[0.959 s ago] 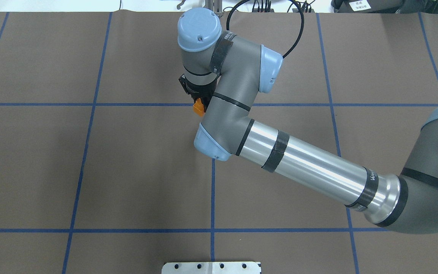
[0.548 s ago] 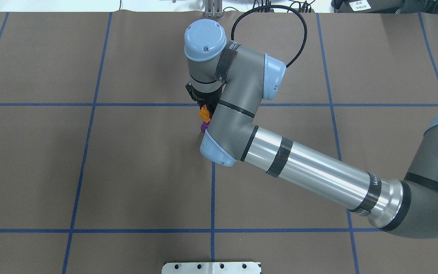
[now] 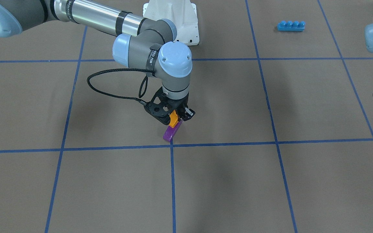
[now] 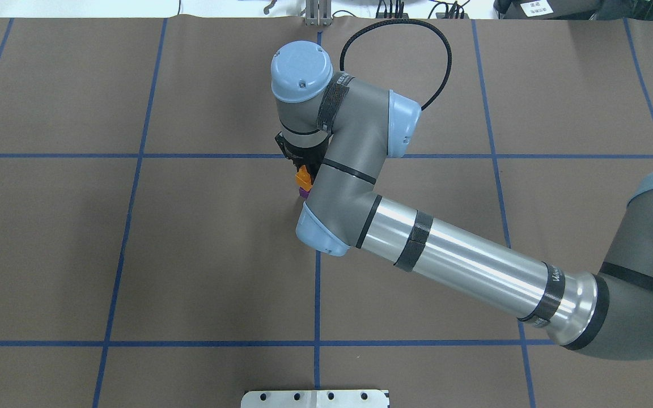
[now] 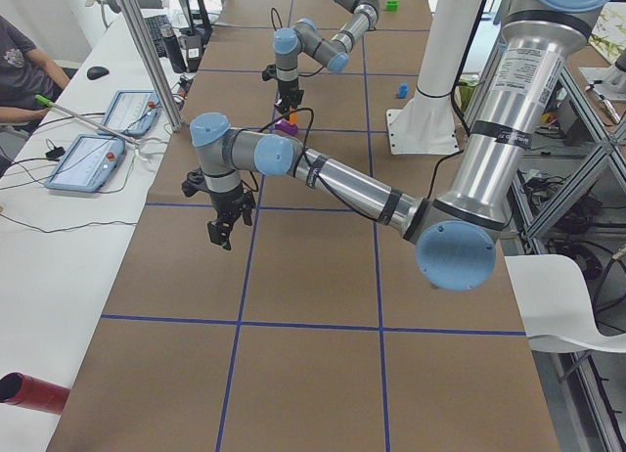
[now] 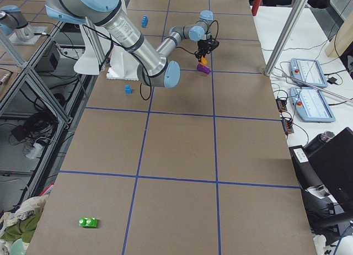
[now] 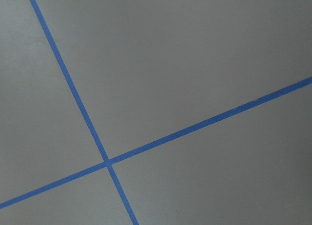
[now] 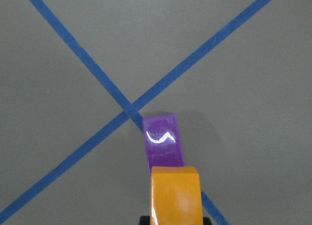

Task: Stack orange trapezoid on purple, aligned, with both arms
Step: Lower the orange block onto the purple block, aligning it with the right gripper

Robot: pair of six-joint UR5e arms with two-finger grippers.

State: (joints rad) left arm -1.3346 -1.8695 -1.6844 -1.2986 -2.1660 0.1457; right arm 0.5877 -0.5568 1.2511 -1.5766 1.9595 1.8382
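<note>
My right gripper (image 3: 174, 117) is shut on the orange trapezoid (image 3: 173, 119) and holds it upright over the end of the purple brick (image 3: 172, 132) nearer the robot. The purple brick lies on the table beside a blue tape crossing. Whether the two bricks touch I cannot tell. In the right wrist view the orange trapezoid (image 8: 175, 196) overlaps the near end of the purple brick (image 8: 162, 143). In the overhead view the orange trapezoid (image 4: 304, 177) and a sliver of purple (image 4: 303, 192) show beside the wrist. My left gripper (image 5: 223, 232) hovers over bare table far away; it is open.
A long blue four-stud brick (image 3: 290, 25) lies near the white base pedestal (image 3: 173, 19). A small blue brick (image 6: 128, 89) sits by the pedestal. A green brick (image 6: 87, 222) lies at the table's right end. Blue tape lines grid the brown table.
My right gripper has carried the orange trapezoid toward the robot and a little right, over the purple brick, which now shows beside the wrist.
</note>
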